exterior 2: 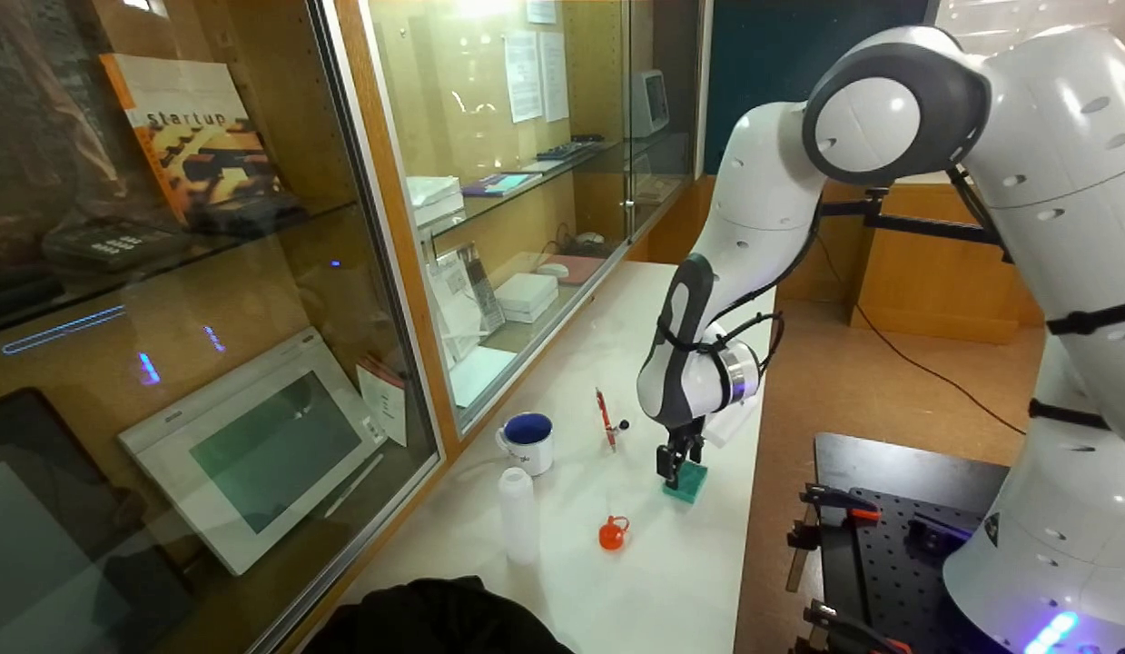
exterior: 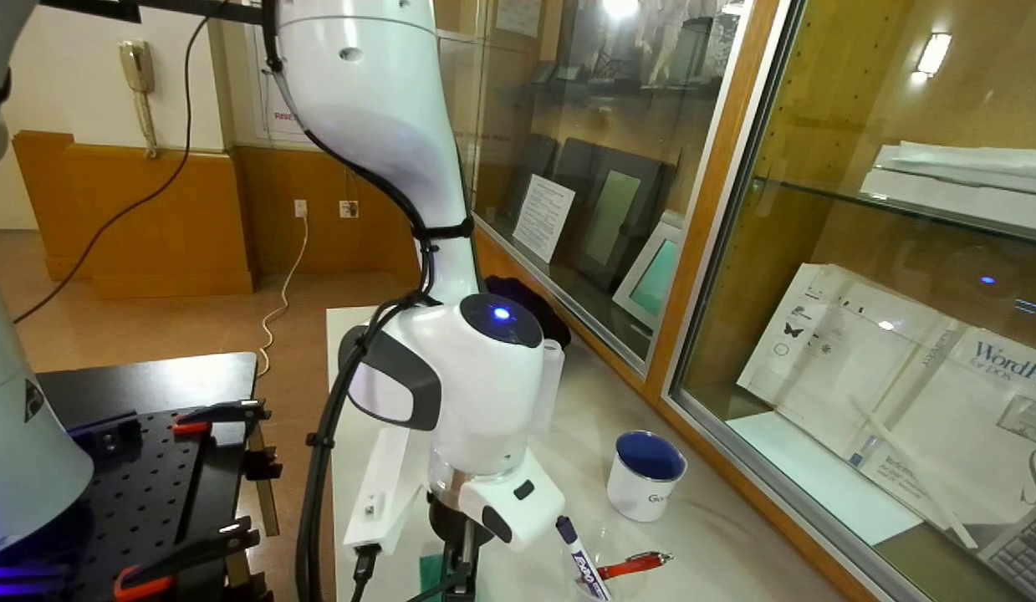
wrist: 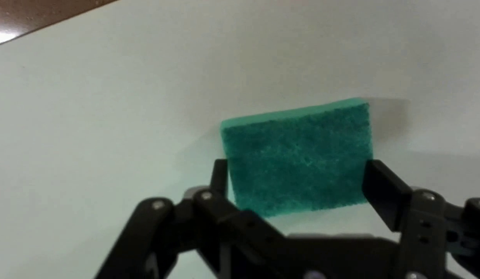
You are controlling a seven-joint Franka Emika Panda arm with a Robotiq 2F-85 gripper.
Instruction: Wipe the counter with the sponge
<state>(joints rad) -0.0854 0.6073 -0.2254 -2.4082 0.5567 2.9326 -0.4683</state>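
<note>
My gripper (wrist: pixel 296 170) points down, its fingers (wrist: pixel 219 176) spread wide, with no firm hold that I can make out. The counter (exterior 2: pixel 639 590) runs under the mug (exterior 2: pixel 529 452) and well past it; I judge the wiping not yet begun. The sponge (wrist: pixel 300 143) lies flat on the counter, well apart from the mug, between my fingers: a pale sliver shows beside one, while contact at the other I can't tell. So reaching looks done; closing on it, then wiping, are left. A red pen (exterior 2: pixel 606 420), nearer the mug than the sponge is, may need steering around.
</note>
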